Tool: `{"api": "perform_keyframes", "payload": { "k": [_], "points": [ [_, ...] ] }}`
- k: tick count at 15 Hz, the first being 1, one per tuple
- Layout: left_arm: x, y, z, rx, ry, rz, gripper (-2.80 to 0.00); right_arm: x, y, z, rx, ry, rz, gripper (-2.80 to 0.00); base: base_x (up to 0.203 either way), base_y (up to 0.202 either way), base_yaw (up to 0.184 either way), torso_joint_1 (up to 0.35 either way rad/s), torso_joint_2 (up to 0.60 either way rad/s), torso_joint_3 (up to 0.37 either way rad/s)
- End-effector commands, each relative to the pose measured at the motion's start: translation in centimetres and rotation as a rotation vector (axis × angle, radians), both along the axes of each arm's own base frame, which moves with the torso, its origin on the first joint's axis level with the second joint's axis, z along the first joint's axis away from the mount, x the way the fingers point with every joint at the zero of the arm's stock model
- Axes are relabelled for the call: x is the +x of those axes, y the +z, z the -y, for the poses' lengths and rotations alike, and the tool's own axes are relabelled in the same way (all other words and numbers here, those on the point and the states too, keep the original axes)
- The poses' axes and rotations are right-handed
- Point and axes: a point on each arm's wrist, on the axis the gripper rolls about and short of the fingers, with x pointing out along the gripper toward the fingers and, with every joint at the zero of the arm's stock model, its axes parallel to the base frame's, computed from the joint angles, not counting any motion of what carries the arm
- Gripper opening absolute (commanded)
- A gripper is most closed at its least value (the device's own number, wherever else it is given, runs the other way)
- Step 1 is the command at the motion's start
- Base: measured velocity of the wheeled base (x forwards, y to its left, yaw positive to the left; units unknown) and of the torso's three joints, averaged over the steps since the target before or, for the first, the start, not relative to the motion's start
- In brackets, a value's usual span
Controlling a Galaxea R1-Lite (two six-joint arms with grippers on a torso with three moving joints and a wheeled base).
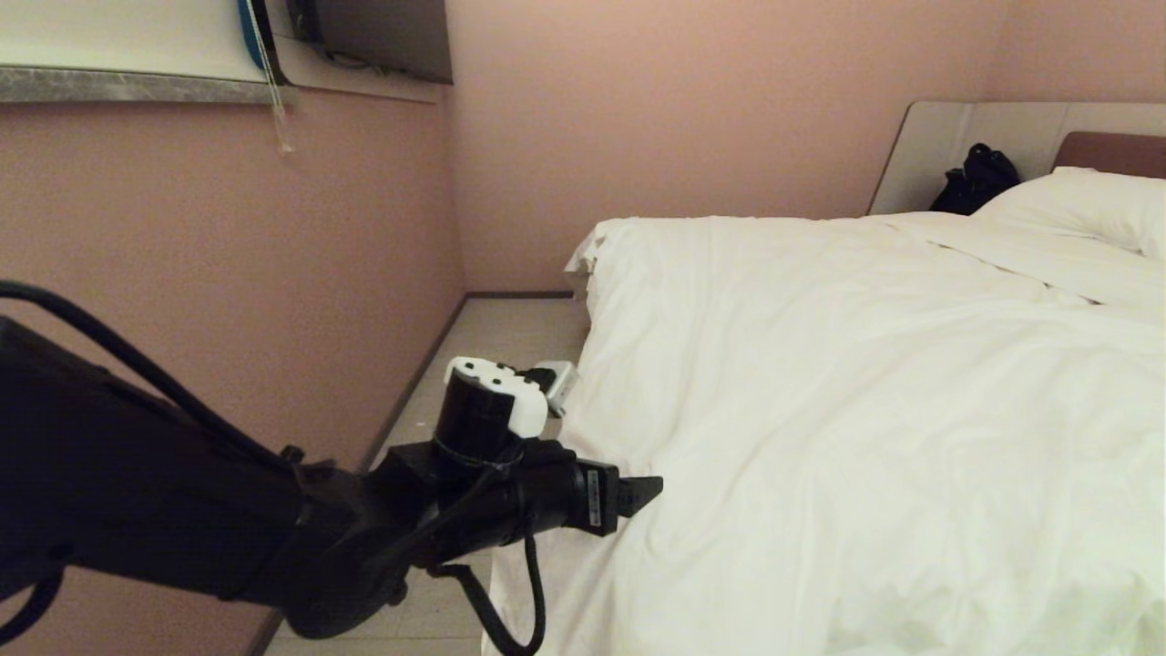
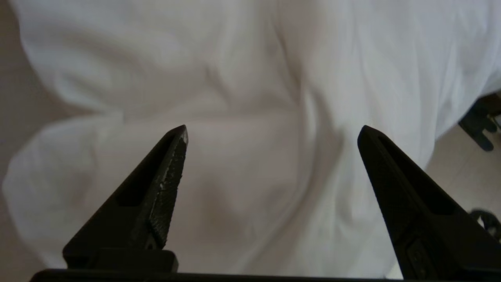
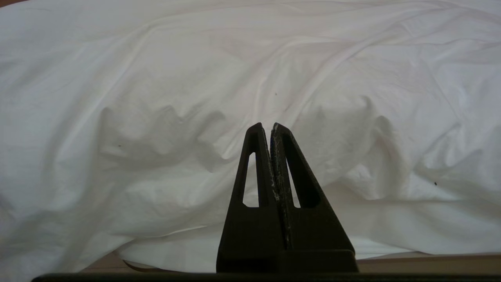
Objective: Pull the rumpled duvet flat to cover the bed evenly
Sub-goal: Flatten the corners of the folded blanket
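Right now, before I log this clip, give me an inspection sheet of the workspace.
Surface: bed, brown headboard showing at the far end.
Job's things: duvet spread over the bed, wrinkled, its left edge hanging toward the floor.
Clutter: black bag against the headboard panel; pillow at the head.
Grippers: left claw open beside the duvet's left edge, gripping nothing; right claw shut, empty, duvet in front of it.
Cables: black cable along the left arm.
Surroundings: pink walls, floor strip beside the bed.
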Motion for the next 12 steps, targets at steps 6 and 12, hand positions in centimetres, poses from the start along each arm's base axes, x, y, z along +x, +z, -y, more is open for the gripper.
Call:
{"api": "perform_keyframes", "payload": {
  "k": [6,12],
  "points": [
    [-3.6,-0.8,-1.4,0.019,-0.034,-0.065,0.0,0.0,0.0,0.0,0.0,0.0,0.001,-2.8,0.0,0.0,0.0,0.0,0.0,0.0],
    [-4.5,-2.3,1.3,0.016,-0.09,-0.065,0.0,0.0,0.0,0.0,0.0,0.001,0.001,-2.8,0.0,0.0,0.0,0.0,0.0,0.0]
  ]
}}
